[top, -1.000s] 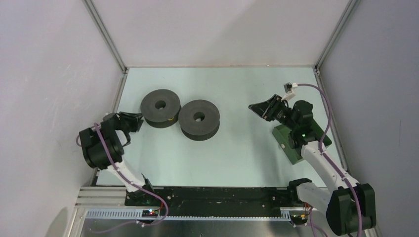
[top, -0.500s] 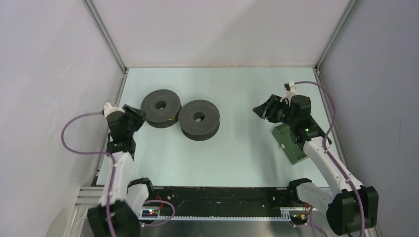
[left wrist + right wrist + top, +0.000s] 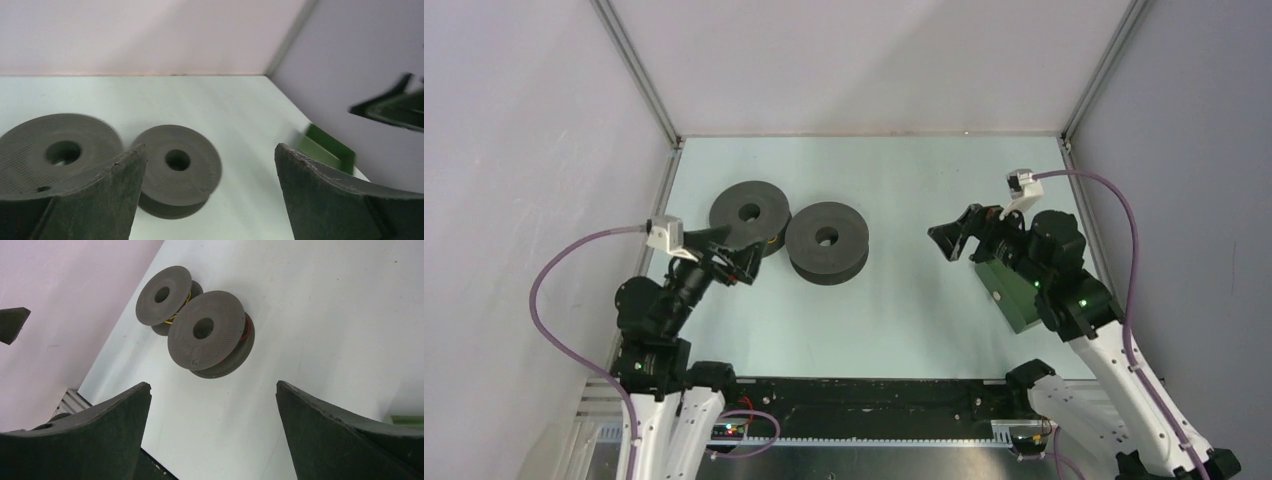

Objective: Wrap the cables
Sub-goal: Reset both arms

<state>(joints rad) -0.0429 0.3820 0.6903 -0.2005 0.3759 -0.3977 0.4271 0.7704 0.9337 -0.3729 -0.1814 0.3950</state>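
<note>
Here's the pale table, with both arms reaching in from the near edge. The left arm leans in from the left side and the right arm angles in from the right. An open green box lies flat under the right arm's wrist, close to the right wall.

On the left half, two dark grey spools lie flat with their hub holes up. The left spool and the right spool sit side by side, rims touching or very nearly so; I can't tell which.

The left gripper hangs well above the spools, jaws spread wide and nothing between them. The right gripper sits well apart from the spools, pointing their way from over by the box. Its jaws are also gaping and it grips nothing.

The right wrist view shows the cords. The yellow cable is wound between the left spool's flanges, and the red cable shows between the right spool's flanges.
</note>
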